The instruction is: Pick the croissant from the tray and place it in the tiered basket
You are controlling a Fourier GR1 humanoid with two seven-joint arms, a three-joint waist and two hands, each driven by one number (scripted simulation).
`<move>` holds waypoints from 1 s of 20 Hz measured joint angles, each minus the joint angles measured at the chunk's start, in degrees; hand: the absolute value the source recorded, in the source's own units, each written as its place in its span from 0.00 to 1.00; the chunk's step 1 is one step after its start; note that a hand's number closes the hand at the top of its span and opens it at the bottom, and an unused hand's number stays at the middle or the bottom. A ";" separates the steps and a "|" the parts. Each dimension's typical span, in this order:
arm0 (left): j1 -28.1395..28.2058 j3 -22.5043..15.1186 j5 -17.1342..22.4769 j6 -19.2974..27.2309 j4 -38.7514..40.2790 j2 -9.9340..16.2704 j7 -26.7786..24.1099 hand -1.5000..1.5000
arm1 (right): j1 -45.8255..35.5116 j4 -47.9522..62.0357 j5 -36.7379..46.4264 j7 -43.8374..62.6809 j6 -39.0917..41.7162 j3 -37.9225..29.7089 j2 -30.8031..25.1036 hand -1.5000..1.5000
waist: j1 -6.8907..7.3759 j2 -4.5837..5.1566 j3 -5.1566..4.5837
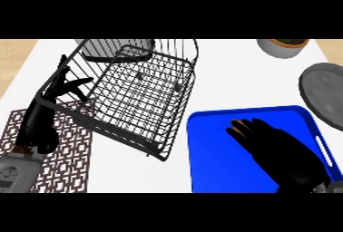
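The blue tray [214,172] lies at the lower right of the white counter. My right hand [278,152] is low over the tray's middle, its fingers stretched out over the croissant [236,122]. Only a thin brown sliver of the croissant shows at the fingertips; the rest is hidden. The black wire tiered basket [134,90] stands left of the tray, reaching to the counter's far side. My left hand [64,86] rests open beside the basket's left edge, fingers up and spread, holding nothing.
A grey plate [328,95] sits at the right edge, just beyond the tray. A plant pot [285,45] stands at the far right. A grey bowl [114,47] shows behind the basket. A brown patterned mat [64,158] lies under my left forearm.
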 measured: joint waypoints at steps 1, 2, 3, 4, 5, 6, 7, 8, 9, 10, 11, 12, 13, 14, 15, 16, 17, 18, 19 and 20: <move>-0.06 0.22 -0.09 -0.02 0.25 -0.15 -1.18 0.50 | -0.05 0.79 0.62 0.00 0.07 0.16 0.12 0.00 | 0.06 0.04 -0.05; -0.15 0.38 -0.21 0.10 0.41 -0.36 -2.00 0.50 | 0.19 1.42 1.29 -0.01 0.08 0.52 0.15 0.00 | 0.12 0.09 -0.16; -0.17 0.58 -0.45 0.56 0.47 -0.76 -2.23 0.50 | 0.25 1.66 1.72 0.15 0.26 0.71 0.24 0.00 | 0.15 0.10 -0.21; -0.26 0.70 -0.68 0.89 0.53 -1.14 -2.31 0.50 | -0.04 2.11 1.92 -0.21 0.57 0.52 0.03 0.00 | 0.25 0.12 -0.23; -0.33 0.80 -0.84 0.96 0.60 -1.31 -2.54 0.50 | 0.30 2.52 2.67 -0.25 0.70 1.32 0.10 0.00 | 0.30 0.13 -0.27; -0.25 1.06 -0.91 1.23 0.81 -1.57 -3.28 0.50 | 0.70 2.90 3.01 -0.70 0.87 1.57 -0.28 0.00 | 0.22 0.10 -0.23; -0.24 1.21 -1.04 1.39 0.87 -1.76 -3.61 0.50 | 0.82 3.14 3.26 -0.73 1.28 1.71 -0.53 0.00 | 0.21 0.08 -0.28; -0.18 1.35 -1.03 1.28 0.95 -1.73 -4.05 0.50 | 1.06 3.63 3.68 -1.19 1.49 1.87 -1.06 0.00 | 0.14 0.05 -0.30; -0.10 1.52 -1.09 1.38 1.06 -1.87 -4.43 0.50 | 1.05 3.69 3.80 -1.45 1.98 1.84 -1.51 0.00 | 0.08 0.01 -0.28; -0.14 1.64 -1.20 1.51 1.19 -2.08 -4.74 0.50 | 0.87 4.03 4.00 -1.64 2.24 1.88 -1.50 0.00 | 0.12 0.00 -0.27; -0.21 1.76 -1.21 1.49 1.38 -2.20 -5.28 0.50 | 0.77 4.78 4.32 -1.90 2.23 1.93 -1.31 0.00 | 0.19 0.02 -0.24; -0.14 1.94 -1.32 1.77 1.43 -2.45 -5.46 0.50 | 0.72 5.09 4.45 -2.22 2.00 1.49 -1.40 0.00 | 0.13 -0.03 -0.23; -0.10 2.08 -1.46 1.99 1.42 -2.65 -5.52 0.50 | 0.74 5.46 4.65 -2.56 1.75 1.20 -1.47 0.00 | 0.09 -0.06 -0.27; 0.04 2.39 -0.74 1.87 1.35 -3.01 -6.16 0.50 | 0.82 5.72 4.90 -3.35 1.04 0.48 -1.96 0.00 | 0.04 -0.06 -0.35; 0.23 2.67 0.21 1.62 1.16 -3.45 -6.80 0.50 | 0.93 5.88 5.25 -4.04 0.11 -0.20 -2.21 0.00 | 0.03 -0.07 -0.47; 0.31 2.95 0.87 1.30 1.16 -3.63 -7.24 0.50 | 0.97 5.92 5.85 -4.40 -0.75 -0.62 -2.25 0.00 | -0.04 -0.10 -0.53; 0.27 3.04 1.19 0.94 1.13 -3.65 -7.42 0.50 | 0.90 6.21 6.42 -4.62 -1.54 -0.84 -1.87 0.00 | 0.00 -0.08 -0.59; 0.25 3.12 1.35 0.73 1.09 -3.71 -7.44 0.50 | 0.86 6.54 6.84 -4.86 -2.21 -1.15 -1.61 0.00 | 0.04 -0.07 -0.62; 0.21 3.22 1.48 0.58 1.11 -3.82 -7.58 0.50 | 0.98 7.22 7.47 -5.26 -3.13 -1.27 -1.26 0.00 | 0.09 -0.05 -0.61; 0.19 3.29 1.59 0.41 1.13 -3.90 -7.64 0.50 | 0.93 7.88 7.78 -5.79 -3.71 -1.60 -1.16 0.00 | 0.15 -0.03 -0.56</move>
